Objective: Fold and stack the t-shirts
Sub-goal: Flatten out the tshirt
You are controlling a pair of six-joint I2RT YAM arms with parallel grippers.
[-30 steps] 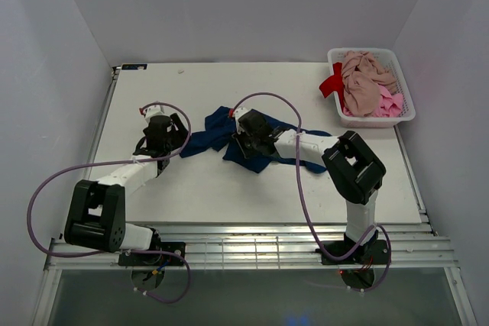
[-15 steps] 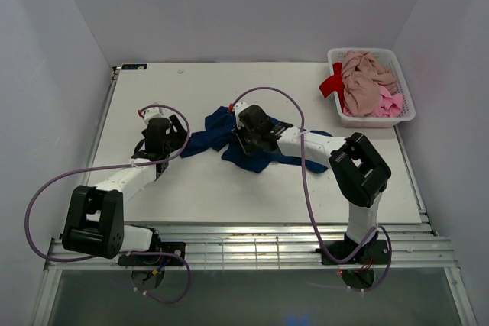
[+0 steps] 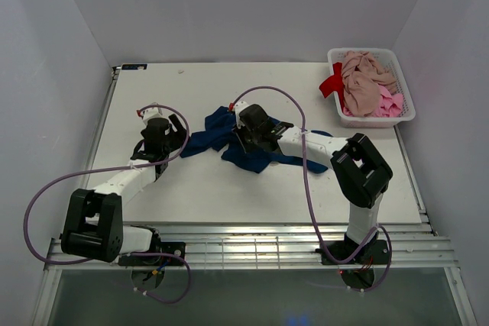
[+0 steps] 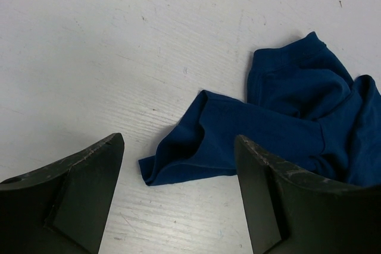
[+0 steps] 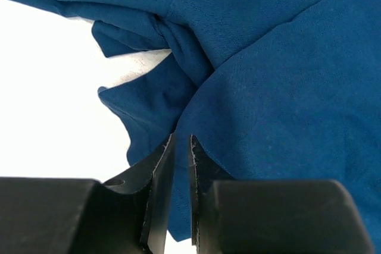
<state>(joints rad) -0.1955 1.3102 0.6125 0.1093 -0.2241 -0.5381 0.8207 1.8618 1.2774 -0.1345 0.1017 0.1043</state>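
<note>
Under right jaws lies navy tee [image 5: 268, 87], perhaps pinched.

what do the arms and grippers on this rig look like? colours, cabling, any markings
The left arm and right arm have white link shells with chunky black joint housings. A mauve cable loops loosely from each base to the wrist, and there is a small red tag near each wrist. The left gripper and right gripper have matte black wedge-shaped fingers with scuffed edges.
</note>
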